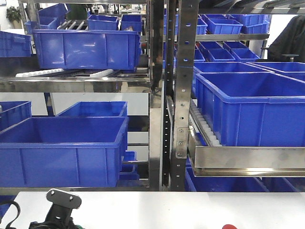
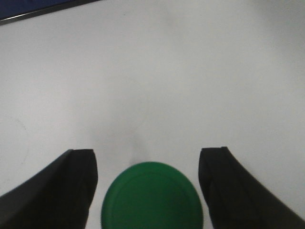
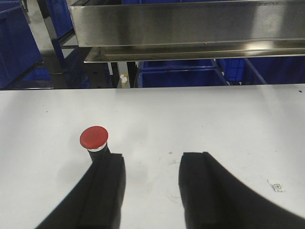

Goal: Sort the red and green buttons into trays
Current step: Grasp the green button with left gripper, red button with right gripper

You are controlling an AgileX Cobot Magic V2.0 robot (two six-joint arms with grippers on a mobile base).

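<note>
Between the two black fingers (image 2: 57,191) of the left hand (image 2: 147,156) sits the green button (image 2: 151,198), its round cap seen from above on the white table (image 2: 157,71). This hand is wide open and the fingers do not touch the cap on either side, so I judge the step to be the approach for picking the green button. The next move calls for going lower if needed, then closing evenly on the body under the cap, not on the dome, which may slip.

The right hand (image 3: 153,160) is about half open and holds nothing. The red button (image 3: 94,137) stands upright on the table just outside one finger (image 3: 105,191), not between the two. This hand must shift sideways before it can take it.

Neither tray shows in any view, so I cannot tell where the buttons must go. Behind the table stands a metal rack (image 1: 180,95) with blue bins (image 1: 86,50). Its steel ledge (image 3: 190,28) is near the table's far edge and may hinder a high lift.
</note>
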